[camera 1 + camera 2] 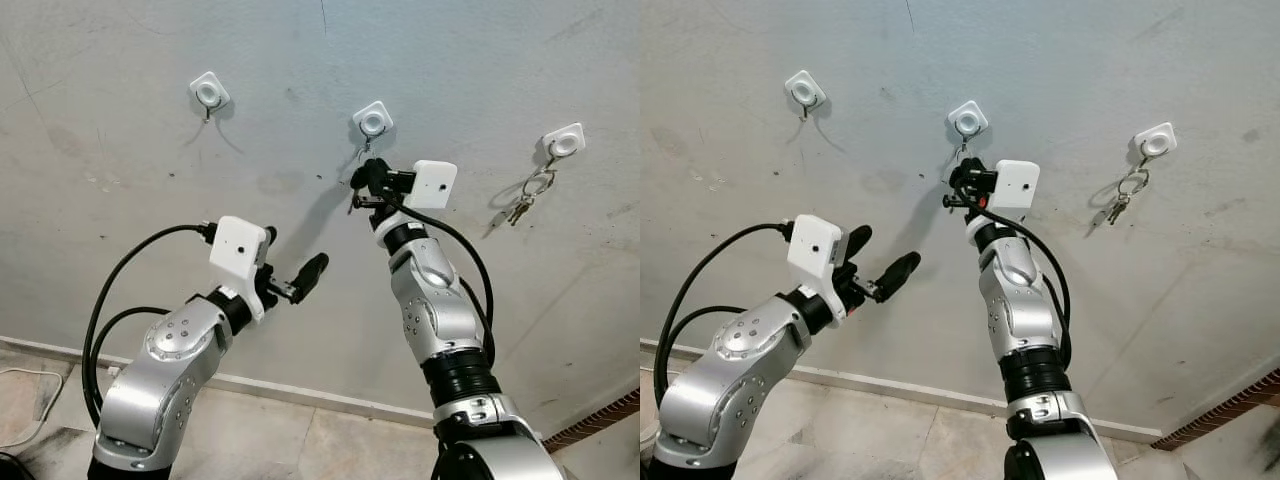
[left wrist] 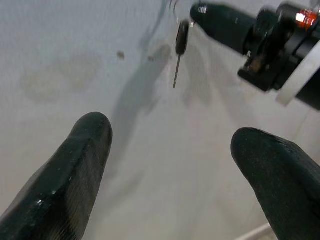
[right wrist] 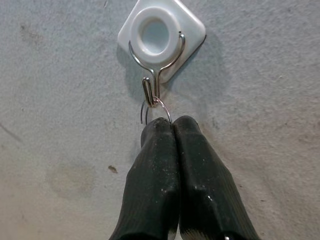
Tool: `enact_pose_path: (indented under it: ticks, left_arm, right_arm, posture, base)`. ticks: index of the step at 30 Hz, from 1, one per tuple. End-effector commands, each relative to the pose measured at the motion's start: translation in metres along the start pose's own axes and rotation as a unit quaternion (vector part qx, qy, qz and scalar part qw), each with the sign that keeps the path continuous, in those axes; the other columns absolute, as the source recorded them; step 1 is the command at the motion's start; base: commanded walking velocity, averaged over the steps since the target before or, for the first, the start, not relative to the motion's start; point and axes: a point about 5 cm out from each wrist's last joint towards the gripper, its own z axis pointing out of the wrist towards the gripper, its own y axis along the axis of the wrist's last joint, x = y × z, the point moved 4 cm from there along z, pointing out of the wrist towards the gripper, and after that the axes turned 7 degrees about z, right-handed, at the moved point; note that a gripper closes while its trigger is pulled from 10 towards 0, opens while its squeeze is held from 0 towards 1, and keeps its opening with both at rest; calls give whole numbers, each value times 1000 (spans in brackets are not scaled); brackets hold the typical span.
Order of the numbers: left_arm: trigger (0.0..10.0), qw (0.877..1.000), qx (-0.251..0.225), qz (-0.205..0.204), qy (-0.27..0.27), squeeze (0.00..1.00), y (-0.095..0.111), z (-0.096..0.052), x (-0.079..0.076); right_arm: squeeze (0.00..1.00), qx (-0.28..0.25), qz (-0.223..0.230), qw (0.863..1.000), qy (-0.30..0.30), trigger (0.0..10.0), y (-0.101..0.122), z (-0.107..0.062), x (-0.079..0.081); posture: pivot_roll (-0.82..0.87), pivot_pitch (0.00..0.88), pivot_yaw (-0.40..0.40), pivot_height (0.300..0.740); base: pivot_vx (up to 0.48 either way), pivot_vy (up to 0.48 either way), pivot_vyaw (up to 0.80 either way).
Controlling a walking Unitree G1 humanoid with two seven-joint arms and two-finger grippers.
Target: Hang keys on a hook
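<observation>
Pinched shut on a thin key ring (image 3: 156, 107), right gripper (image 3: 172, 125) pressed up against the wall (image 1: 120, 180) directly beneath the middle hook (image 3: 161, 35), ring looped over the wire prong just above the fingertips. Most of the ring hidden behind the black fingers (image 3: 155, 170); key (image 2: 181, 47) seen dangling below. Left gripper (image 1: 290, 280) spread open, well apart. Second key bunch (image 1: 525, 200) hanging on the far hook (image 1: 563, 143), details too small to make out.
</observation>
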Motion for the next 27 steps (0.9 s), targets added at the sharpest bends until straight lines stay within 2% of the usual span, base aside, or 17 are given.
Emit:
enact_pose_path:
  ticks: [1,27]
  left_arm:
    - [10000,1000,-6,5,-13,0,7,3,-3]
    - [10000,999,-29,19,-18,0,22,11,1]
  right_arm:
    - [0,10,-6,1000,2,10000,-6,-1,-1]
    - [0,30,-21,999,15,10000,-17,-3,6]
  posture:
    - [311,0,-51,740]
    - [311,0,-51,740]
  base:
    - [0,0,0]
    - [0,0,0]
